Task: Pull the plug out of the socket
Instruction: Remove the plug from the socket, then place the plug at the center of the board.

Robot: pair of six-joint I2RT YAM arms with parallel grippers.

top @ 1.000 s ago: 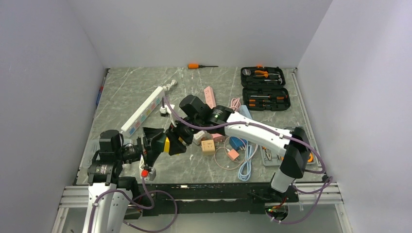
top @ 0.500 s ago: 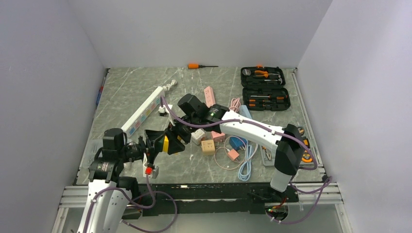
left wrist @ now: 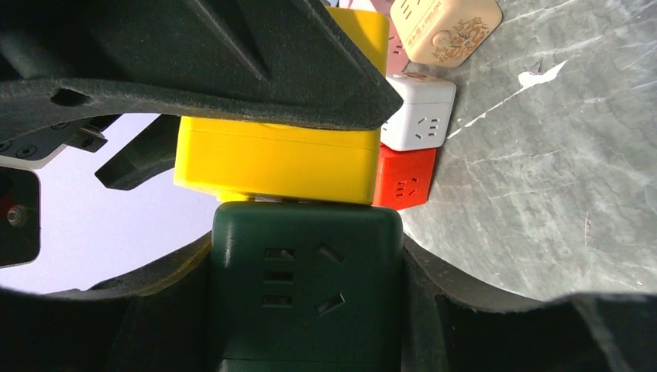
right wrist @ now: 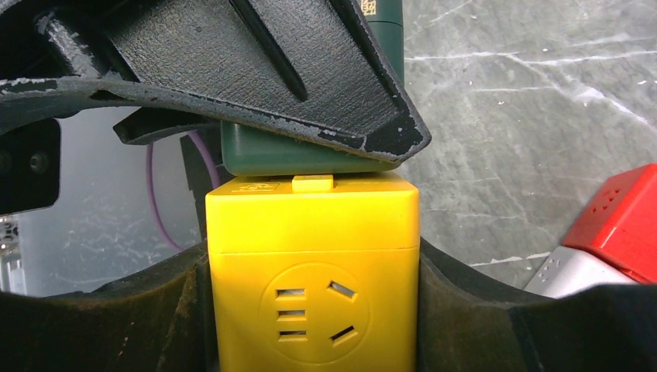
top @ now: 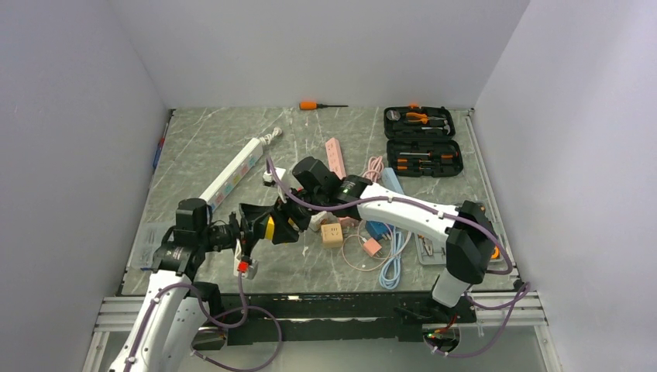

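Observation:
A yellow socket cube (right wrist: 314,271) and a dark green cube (left wrist: 306,287) are joined face to face, held above the table. A sliver of metal shows at their seam. My left gripper (left wrist: 306,260) is shut on the green cube, its fingers pressed on both sides. Facing it from the right, my right gripper (right wrist: 314,267) is shut on the yellow cube. In the top view the yellow cube (top: 268,228) shows between the left gripper (top: 249,225) and the right gripper (top: 285,223). The green cube is mostly hidden there. I cannot tell which cube carries the plug pins.
A red cube (left wrist: 404,177), a white cube (left wrist: 418,112) and a beige cube (top: 332,235) lie just right of the grip. Coiled cables (top: 383,248), a white power strip (top: 232,174), a pink strip (top: 335,155), an open tool case (top: 422,141) and a screwdriver (top: 318,105) lie around.
My left arm has reached right toward the right gripper, and its jaws have closed from wide open onto the green cube. The right gripper has kept its hold on the yellow cube.

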